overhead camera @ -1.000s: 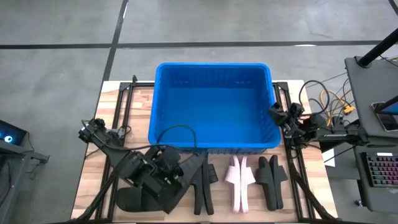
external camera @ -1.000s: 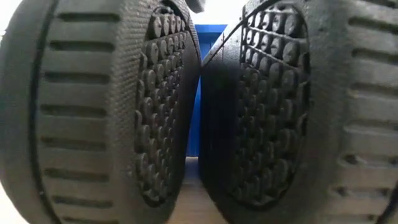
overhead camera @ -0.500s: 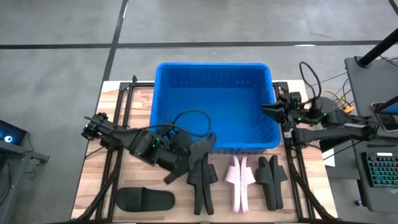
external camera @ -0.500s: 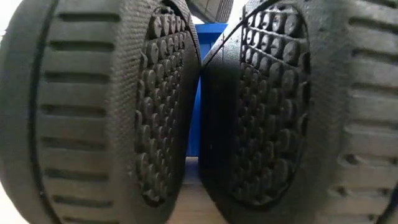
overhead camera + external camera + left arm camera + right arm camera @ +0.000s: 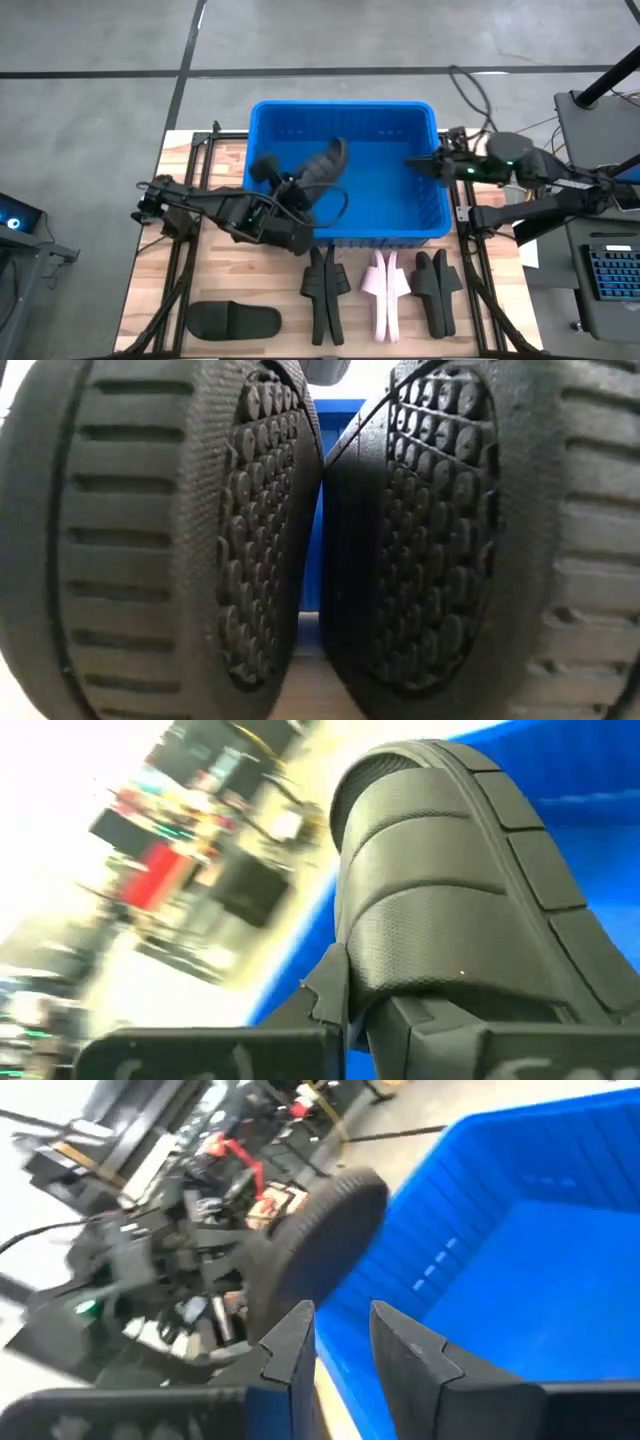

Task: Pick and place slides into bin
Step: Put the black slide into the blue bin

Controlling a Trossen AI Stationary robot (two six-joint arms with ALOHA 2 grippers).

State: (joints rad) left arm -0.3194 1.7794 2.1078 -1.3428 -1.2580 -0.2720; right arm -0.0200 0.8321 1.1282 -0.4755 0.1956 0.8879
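Observation:
My left gripper (image 5: 296, 188) is shut on a black slide (image 5: 326, 163) held over the near left part of the blue bin (image 5: 395, 125). My right gripper (image 5: 412, 167) hovers open and empty over the bin's right part; its fingers show in the right wrist view (image 5: 342, 1345). On the table near the bin, a black pair (image 5: 325, 290), a pink pair (image 5: 385, 290) and another black pair (image 5: 437, 285) stand on edge. One black slide (image 5: 233, 320) lies flat at the near left. My left gripper pinches the black slide by its near end (image 5: 345, 985) between its two fingers. The fingers come slanting from the table's near left. The slide is lifted clear above the bin and tilted, its free end (image 5: 338, 150) up and toward the far right.
The low view is filled by two black ribbed soles (image 5: 160, 540) (image 5: 480, 540) close before the camera, with a strip of the blue bin (image 5: 318, 510) between them. A desk with a keyboard (image 5: 610, 280) stands beyond the table's right edge.
My left gripper has lifted the black slide off the table's near left, carried it up and toward the far edge, and now holds it over the bin. My right gripper has gone from the bin's right rim leftward over the bin's inside.

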